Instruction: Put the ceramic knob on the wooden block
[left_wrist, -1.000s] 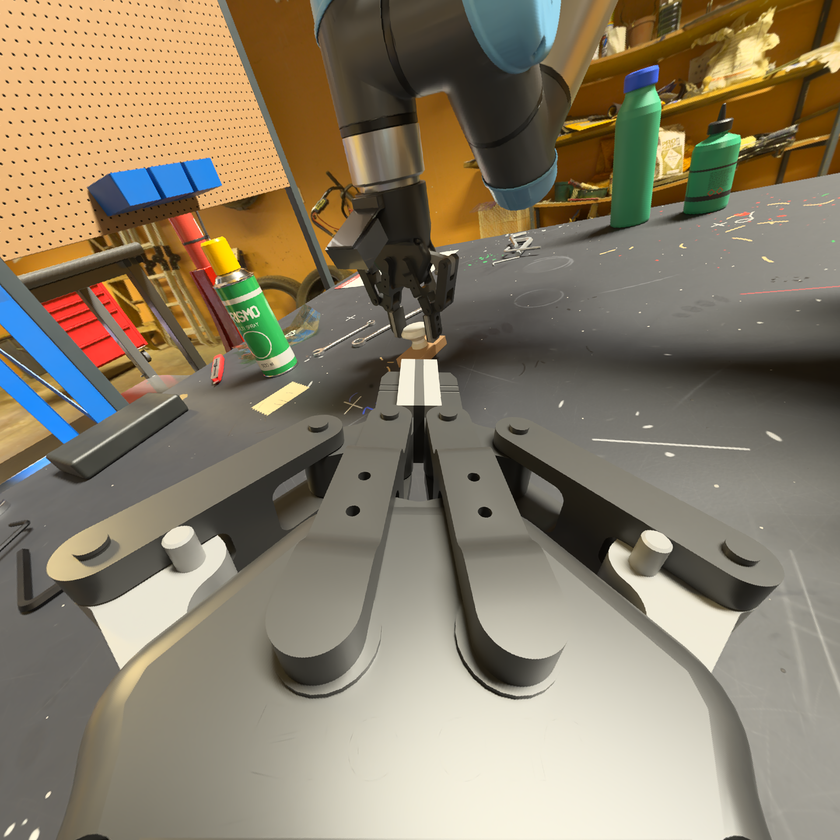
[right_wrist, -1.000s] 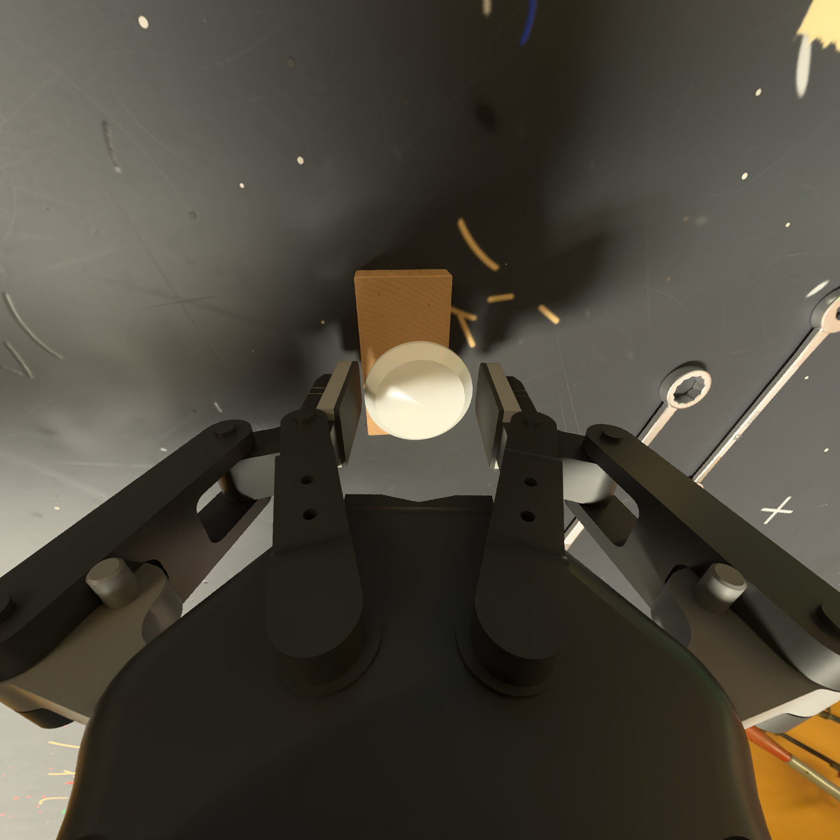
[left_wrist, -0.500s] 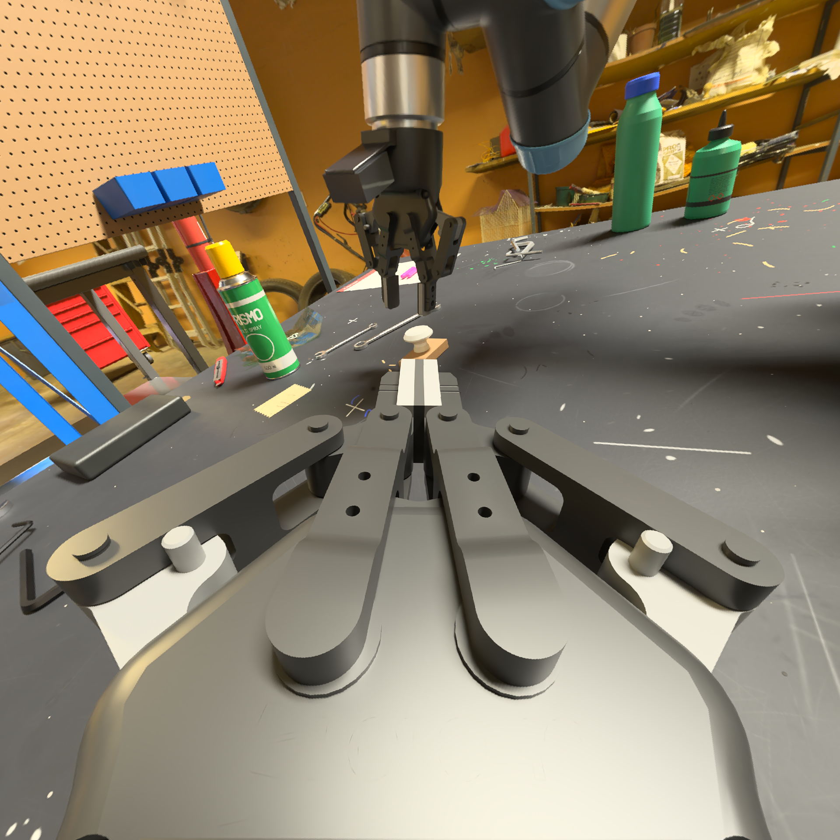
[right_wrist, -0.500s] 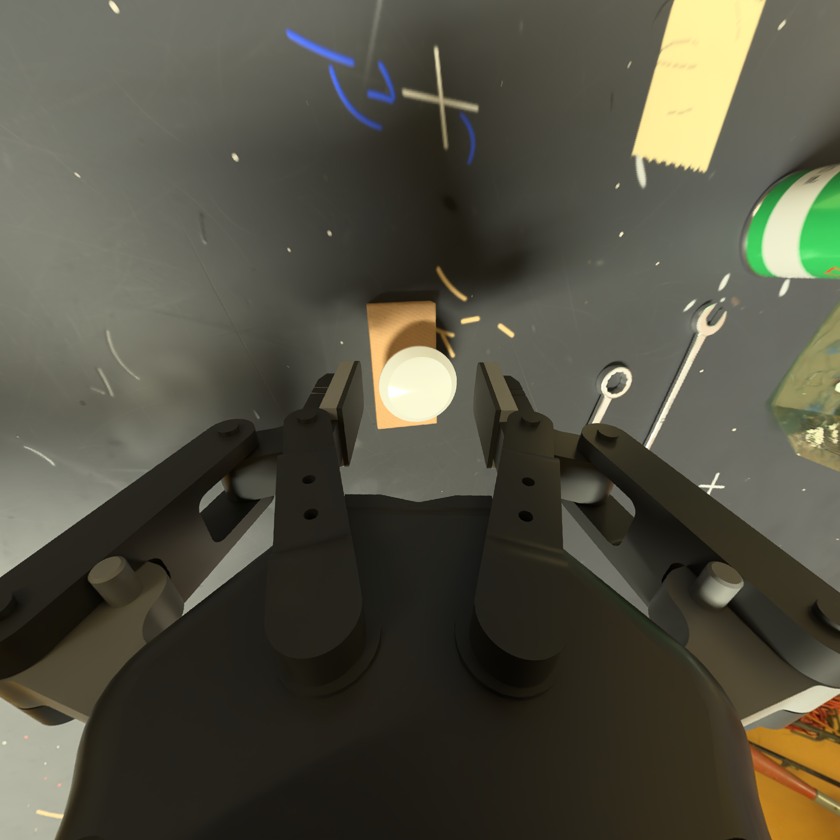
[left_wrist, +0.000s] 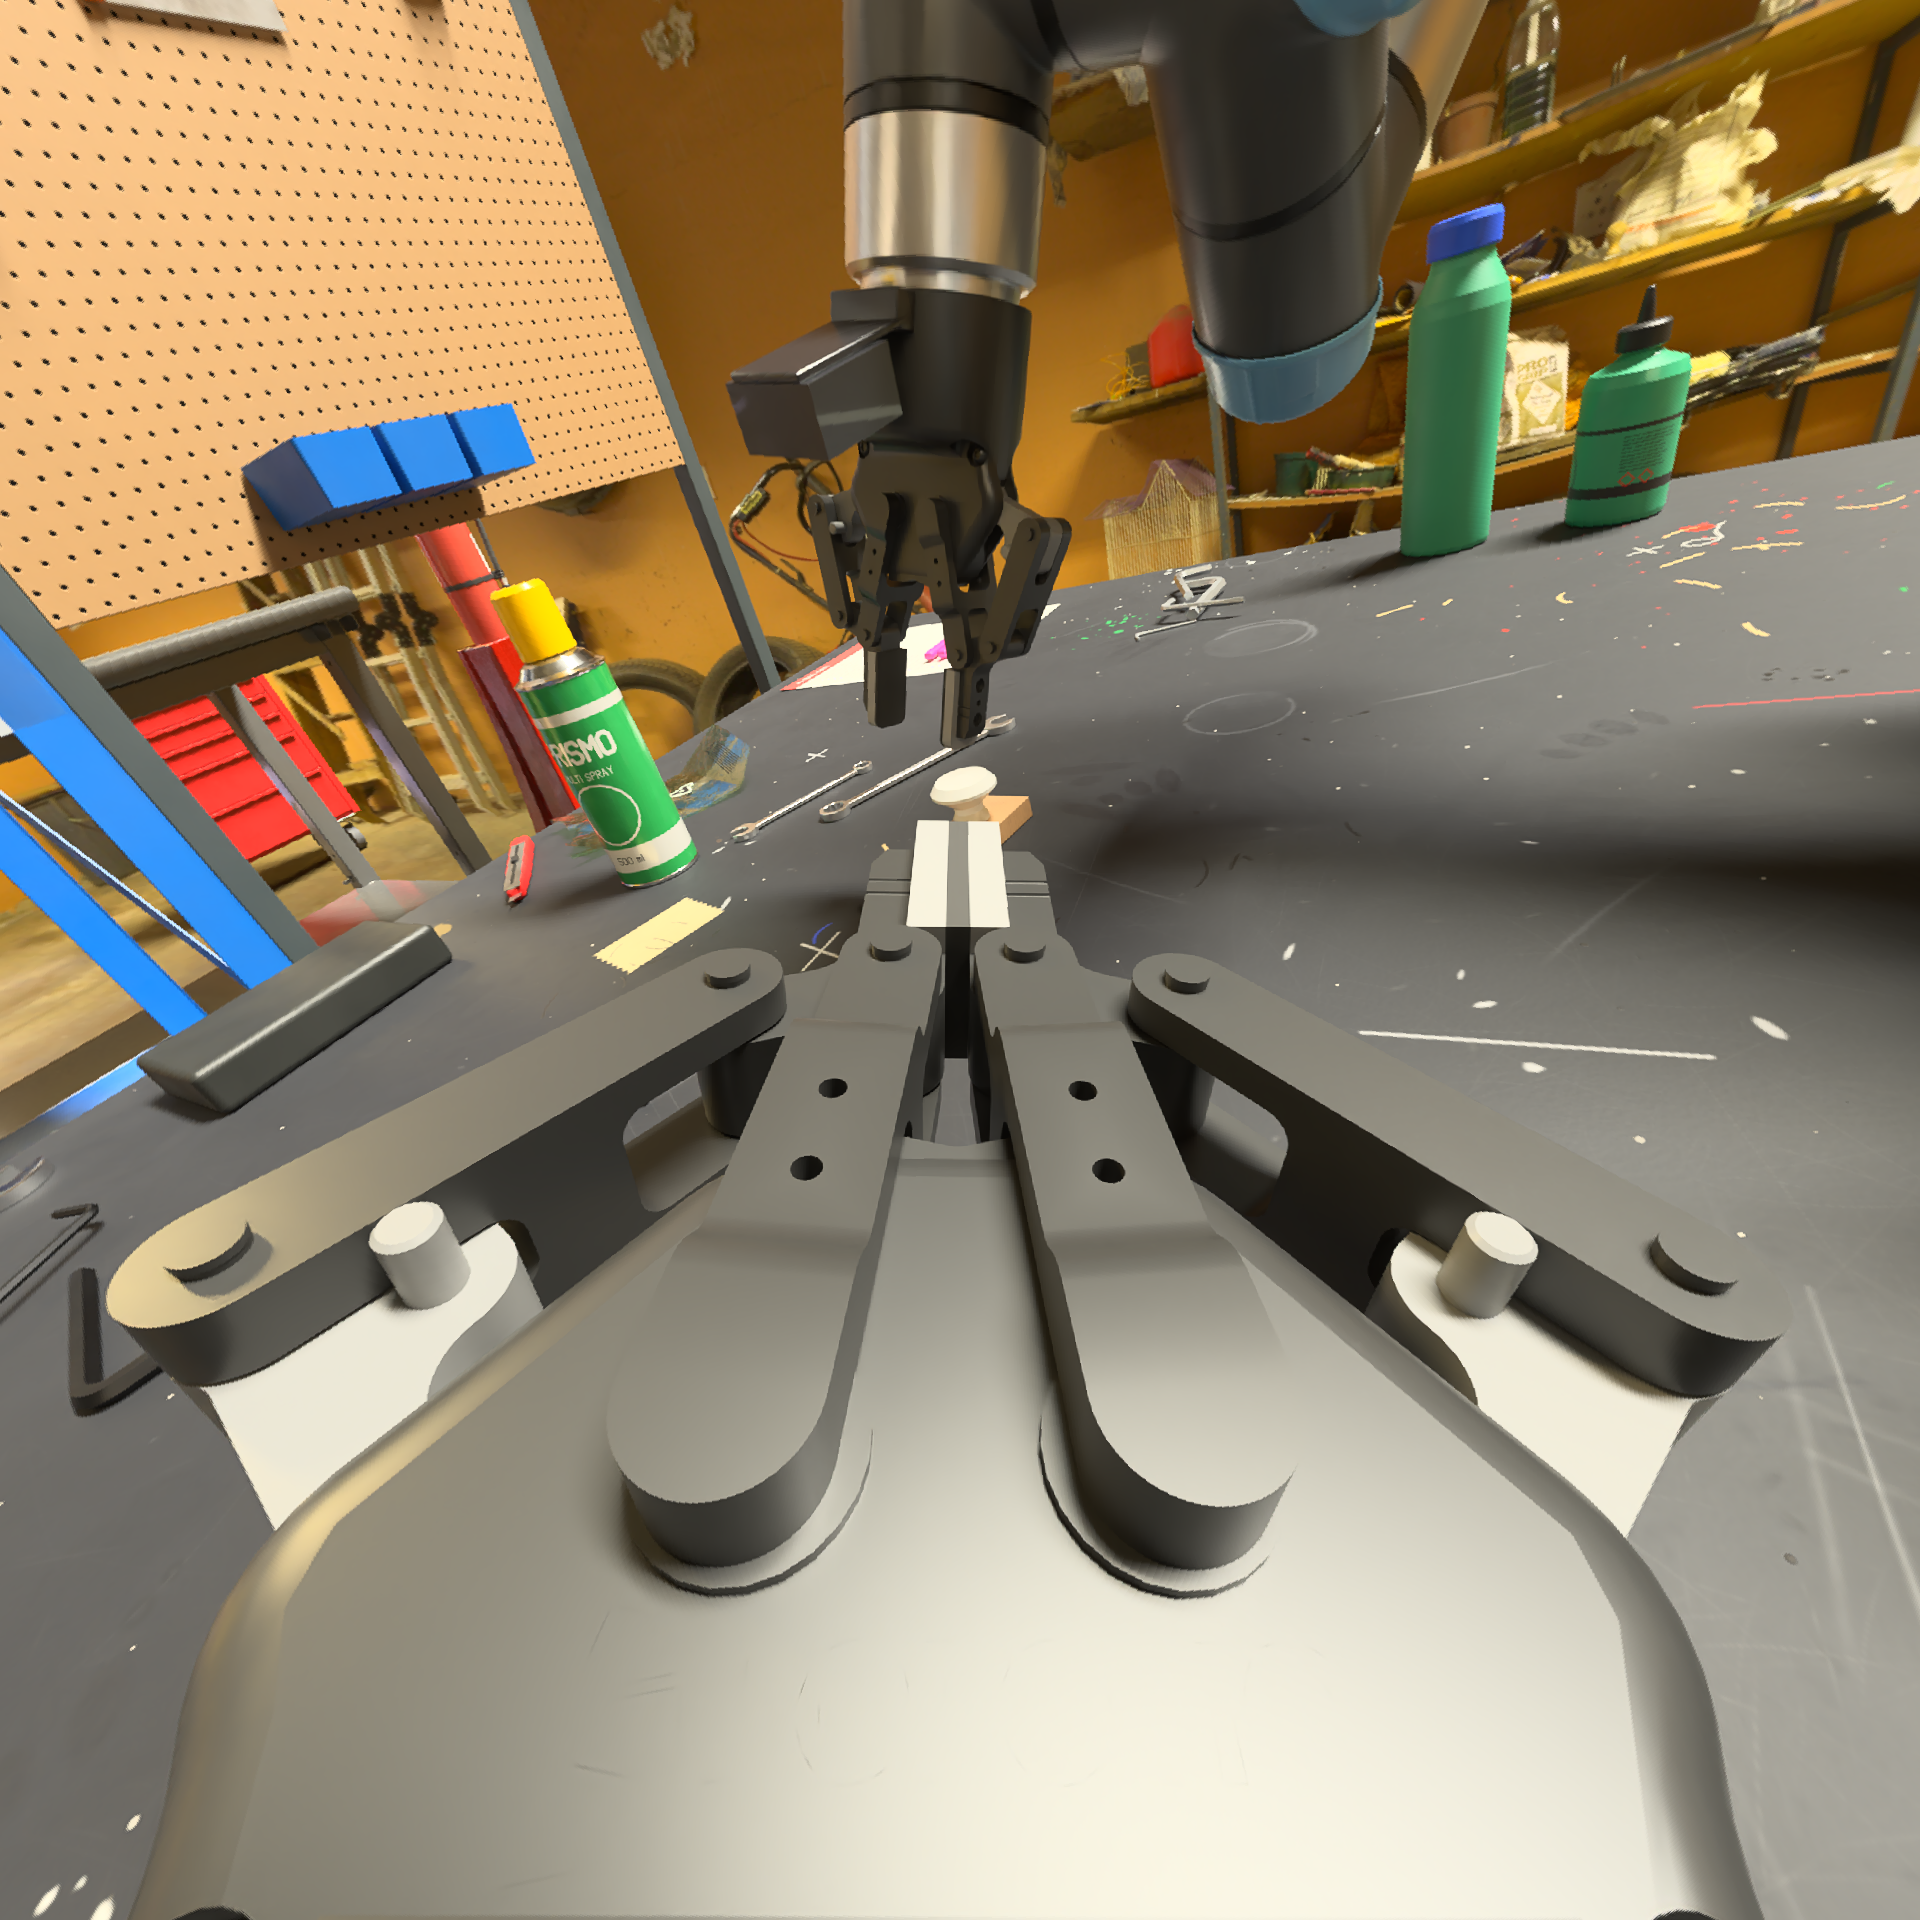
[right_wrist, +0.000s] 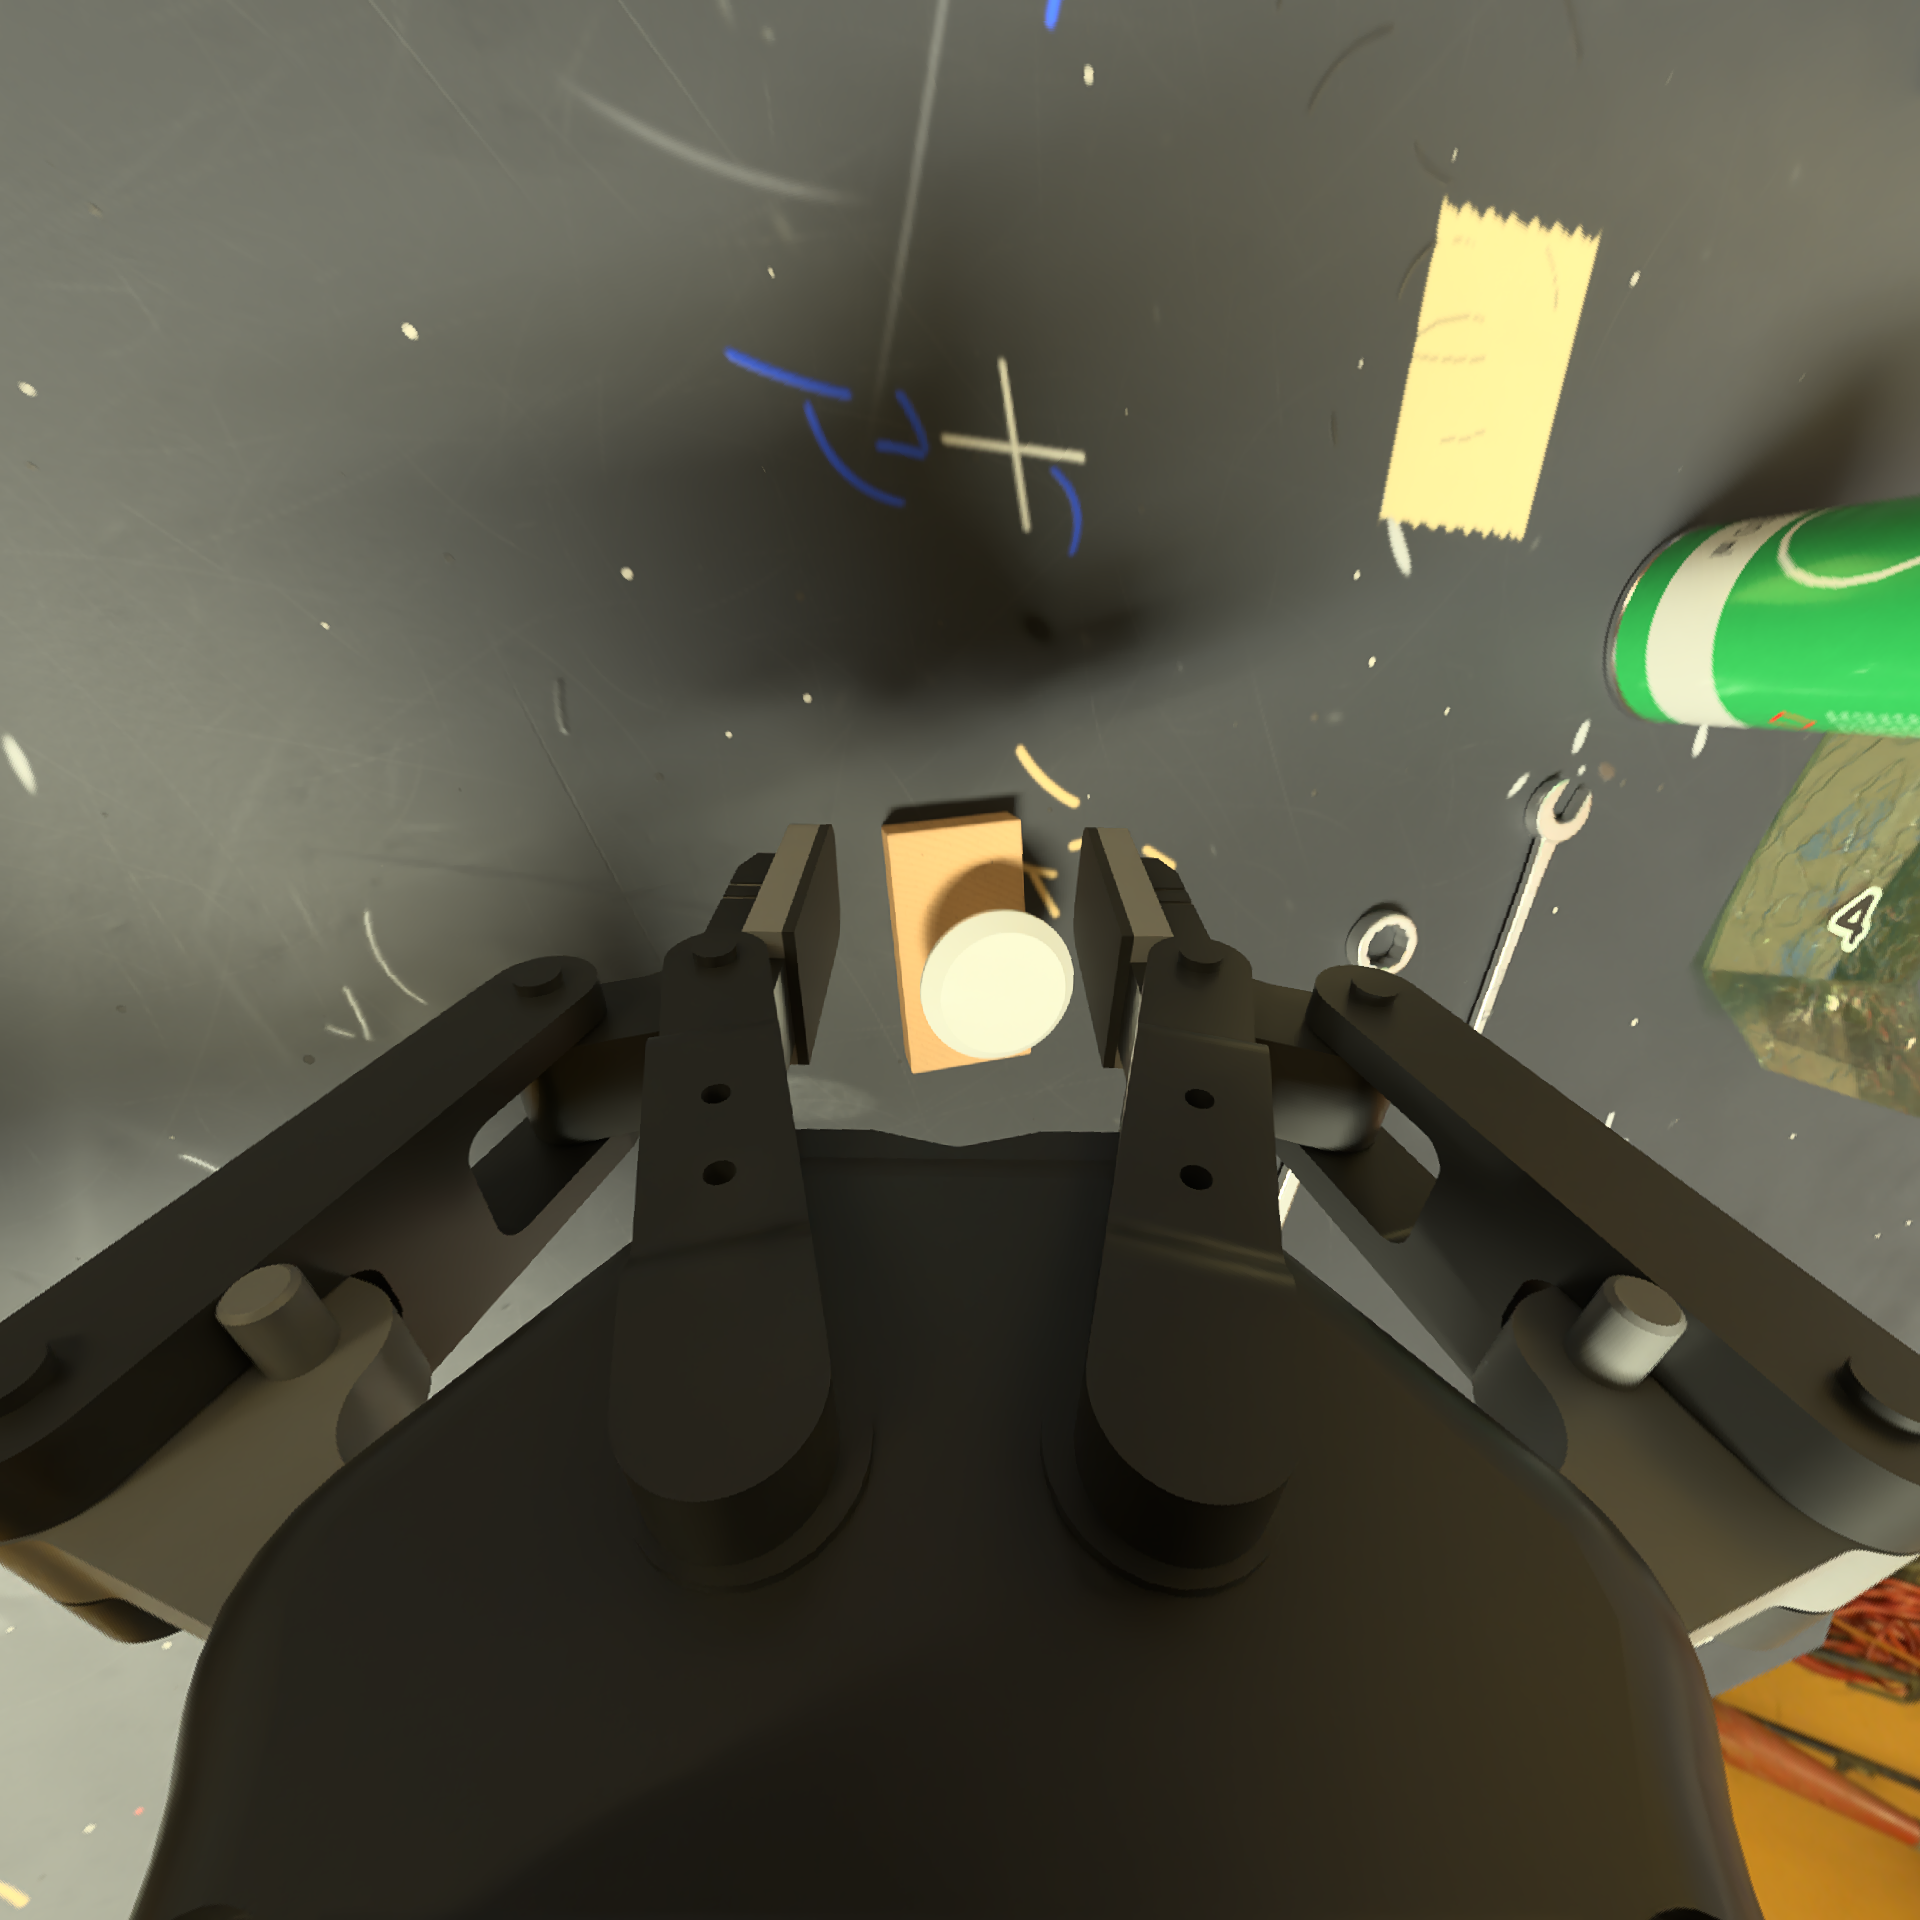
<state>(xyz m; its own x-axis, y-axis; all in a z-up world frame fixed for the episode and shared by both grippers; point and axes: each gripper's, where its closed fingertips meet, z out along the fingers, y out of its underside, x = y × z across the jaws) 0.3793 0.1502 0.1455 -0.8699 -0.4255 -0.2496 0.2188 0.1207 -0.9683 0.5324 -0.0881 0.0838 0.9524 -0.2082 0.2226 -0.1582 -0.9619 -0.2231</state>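
Note:
A cream ceramic knob (right_wrist: 995, 993) stands upright on the small wooden block (right_wrist: 948, 883), which lies on the dark workbench. In the left wrist view the knob (left_wrist: 963, 787) and the block (left_wrist: 1006, 809) show just beyond my left fingertips. My right gripper (right_wrist: 956, 935) is open and empty, well above the knob, pointing straight down; it also shows in the left wrist view (left_wrist: 928, 691). My left gripper (left_wrist: 957, 886) is shut and empty, low over the bench, short of the block.
A green spray can (left_wrist: 601, 756) stands left of the block, also in the right wrist view (right_wrist: 1777, 623). Two wrenches (left_wrist: 852, 793) lie near the block. Tape strip (right_wrist: 1486, 379), dark bar (left_wrist: 296, 1013), two green bottles (left_wrist: 1455, 384) at the back right.
My right gripper has let go of the knob and risen straight up, staying open. The knob stays on the block. The left gripper has moved slightly.

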